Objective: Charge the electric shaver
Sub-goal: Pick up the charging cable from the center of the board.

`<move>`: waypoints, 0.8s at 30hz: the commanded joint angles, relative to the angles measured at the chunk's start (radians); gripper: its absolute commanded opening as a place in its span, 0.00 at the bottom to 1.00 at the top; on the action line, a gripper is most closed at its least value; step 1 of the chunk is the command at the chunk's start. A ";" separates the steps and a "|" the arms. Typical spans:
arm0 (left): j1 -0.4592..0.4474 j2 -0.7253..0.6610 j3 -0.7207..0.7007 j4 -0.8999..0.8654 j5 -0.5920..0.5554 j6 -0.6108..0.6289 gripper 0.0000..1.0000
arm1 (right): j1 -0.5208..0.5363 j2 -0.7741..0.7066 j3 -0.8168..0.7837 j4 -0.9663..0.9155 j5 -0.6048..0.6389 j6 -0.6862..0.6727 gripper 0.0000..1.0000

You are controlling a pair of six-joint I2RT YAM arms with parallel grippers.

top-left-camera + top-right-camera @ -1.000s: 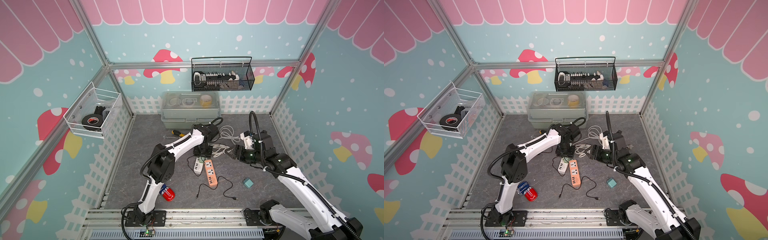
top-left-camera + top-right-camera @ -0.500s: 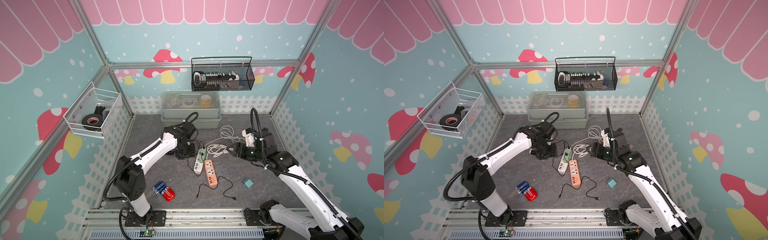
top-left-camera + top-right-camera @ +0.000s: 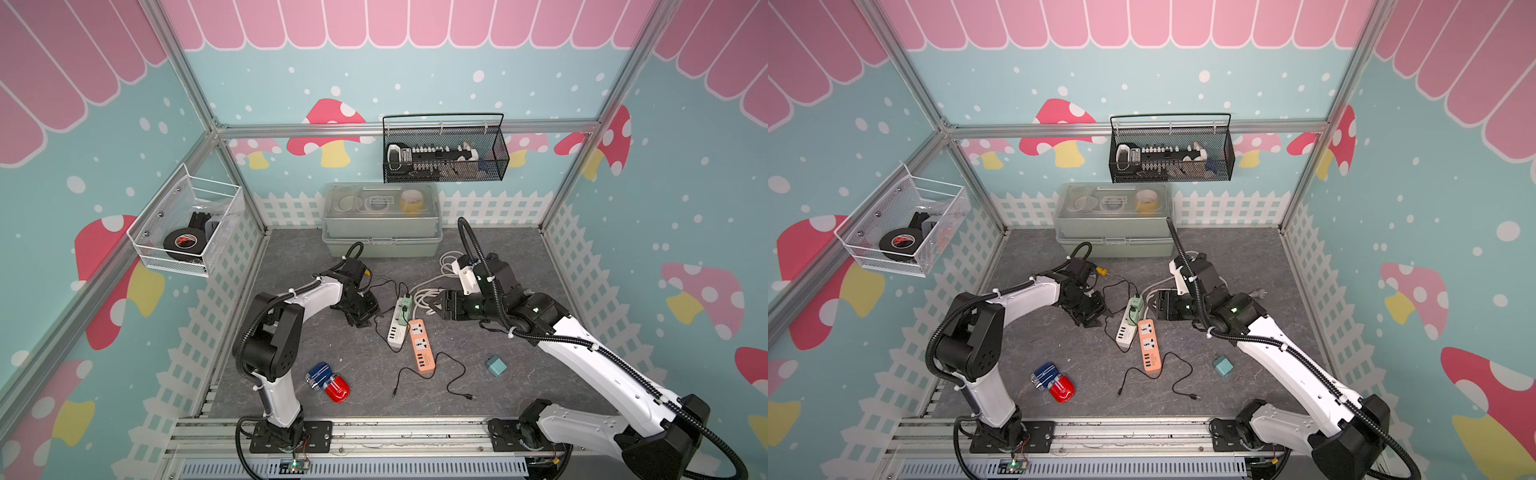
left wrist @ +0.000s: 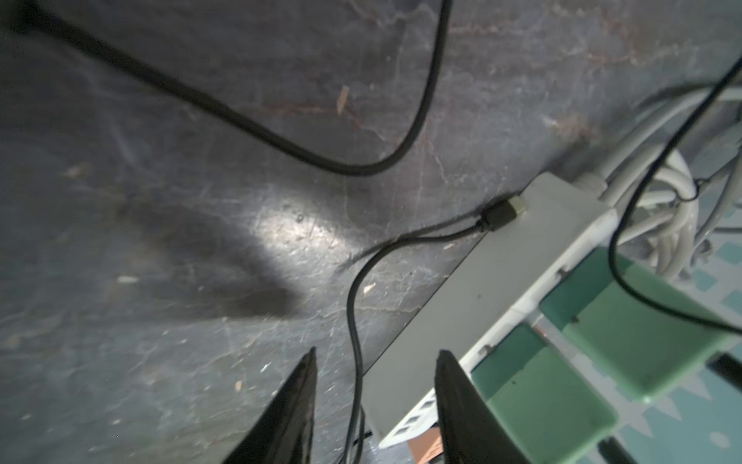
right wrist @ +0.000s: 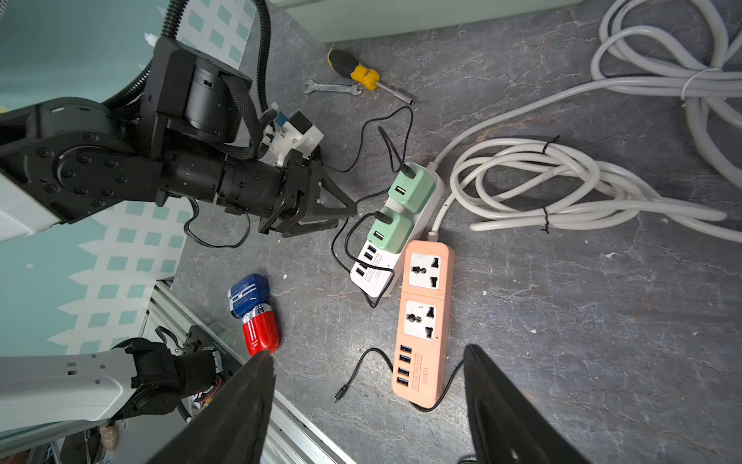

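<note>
The electric shaver [image 3: 328, 381] [image 3: 1054, 382], blue body with a red end, lies on the grey floor at the front left, also in the right wrist view [image 5: 253, 313]. My left gripper [image 3: 365, 316] [image 4: 377, 351] hovers low beside the white power strip [image 3: 399, 328] [image 4: 502, 289], which carries two green adapters. Its jaws stand apart, with a thin black cable [image 4: 355, 321] running between them untouched. My right gripper [image 3: 434, 305] [image 5: 367, 353] is open and empty above the orange power strip [image 3: 422, 347] [image 5: 423, 321]. A loose cable plug [image 5: 339, 395] lies near that strip.
A grey toolbox [image 3: 380, 224] stands at the back. A screwdriver [image 5: 361, 74] and wrench [image 5: 329, 86] lie in front of it. Coiled white cord [image 5: 562, 180] sprawls right of the strips. A teal cube [image 3: 496, 366] sits front right. Wire baskets [image 3: 444, 153] [image 3: 187, 228] hang on the walls.
My left arm has swung left, carrying its gripper from over the white strip to its left side, and its jaws have narrowed. The right gripper has shifted slightly left.
</note>
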 commanded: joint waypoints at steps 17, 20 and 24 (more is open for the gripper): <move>-0.021 0.017 -0.034 0.059 -0.010 -0.031 0.00 | 0.006 0.036 -0.011 0.069 -0.021 0.009 0.72; -0.021 -0.047 -0.045 0.056 -0.013 -0.048 0.00 | 0.005 0.046 -0.014 0.079 -0.038 0.009 0.71; -0.035 -0.223 -0.094 0.053 -0.054 -0.091 0.00 | 0.007 0.090 -0.005 0.113 -0.079 0.047 0.70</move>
